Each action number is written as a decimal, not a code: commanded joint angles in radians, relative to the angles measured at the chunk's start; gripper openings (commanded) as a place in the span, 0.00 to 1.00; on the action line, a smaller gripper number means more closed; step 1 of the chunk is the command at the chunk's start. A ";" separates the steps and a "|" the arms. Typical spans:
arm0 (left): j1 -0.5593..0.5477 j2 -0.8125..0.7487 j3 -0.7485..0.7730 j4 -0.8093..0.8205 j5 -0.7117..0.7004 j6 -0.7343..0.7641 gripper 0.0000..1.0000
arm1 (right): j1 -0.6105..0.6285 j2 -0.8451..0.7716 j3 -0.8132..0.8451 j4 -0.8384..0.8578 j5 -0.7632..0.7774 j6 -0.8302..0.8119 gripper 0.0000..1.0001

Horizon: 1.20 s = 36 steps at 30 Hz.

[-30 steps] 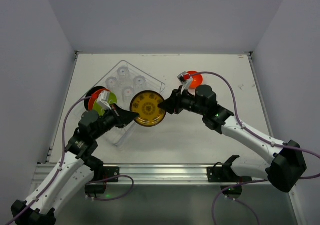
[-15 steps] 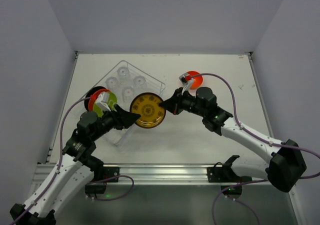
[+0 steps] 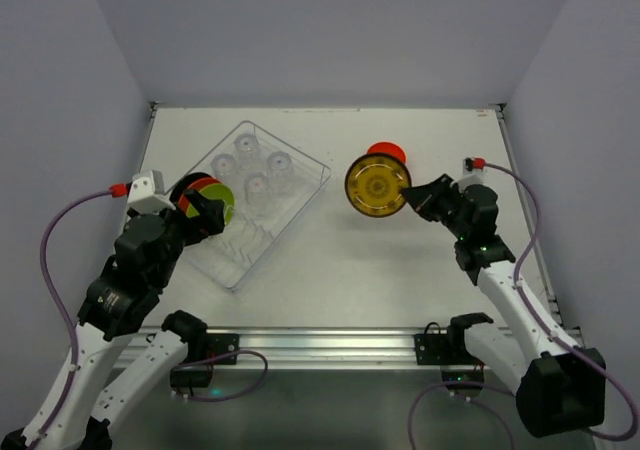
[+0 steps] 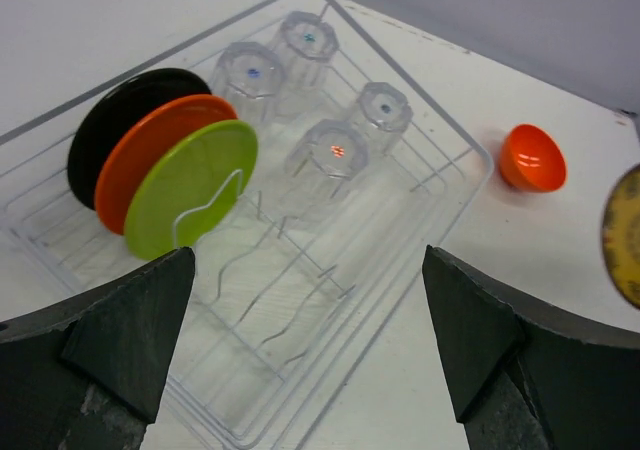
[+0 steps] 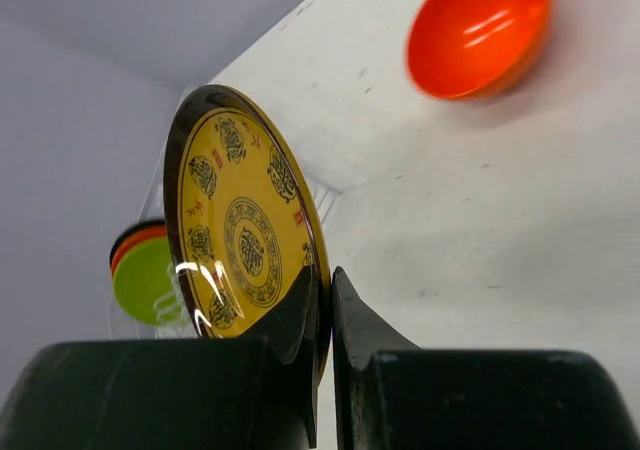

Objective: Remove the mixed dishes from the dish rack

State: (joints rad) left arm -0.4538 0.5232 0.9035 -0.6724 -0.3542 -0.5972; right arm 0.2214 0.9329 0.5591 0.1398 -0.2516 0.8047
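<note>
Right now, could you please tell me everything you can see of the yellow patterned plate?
The yellow patterned plate is round and glossy, with dark medallions on its face and a dark rim. It is held on edge, apparently off the table, outside the dish rack, its rim pinched by the right gripper alone.

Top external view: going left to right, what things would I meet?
Upright black, orange-red and lime-green round plates → four small clear drinking glasses → yellow patterned round plate → black right claw gripping it.
</note>
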 commanded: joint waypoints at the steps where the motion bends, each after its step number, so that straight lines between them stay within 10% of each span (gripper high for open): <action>1: -0.003 -0.035 -0.039 -0.039 -0.206 0.083 1.00 | -0.210 -0.022 -0.031 -0.029 -0.009 0.119 0.00; 7: -0.002 -0.183 -0.176 0.123 -0.129 0.162 1.00 | -0.488 0.219 -0.041 0.049 0.017 0.204 0.00; 19: -0.002 -0.170 -0.198 0.131 -0.043 0.177 1.00 | -0.585 0.589 0.134 0.001 0.043 0.165 0.02; 28: -0.003 -0.164 -0.202 0.145 -0.026 0.185 1.00 | -0.590 0.601 0.168 -0.057 0.060 0.131 0.25; 36: -0.003 -0.066 -0.157 0.114 -0.045 0.189 1.00 | -0.593 0.453 0.194 -0.205 0.118 0.061 0.69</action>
State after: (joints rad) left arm -0.4541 0.4171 0.7059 -0.5789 -0.3882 -0.4263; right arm -0.3660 1.4952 0.7067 0.0135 -0.1833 0.9146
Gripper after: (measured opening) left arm 0.997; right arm 0.670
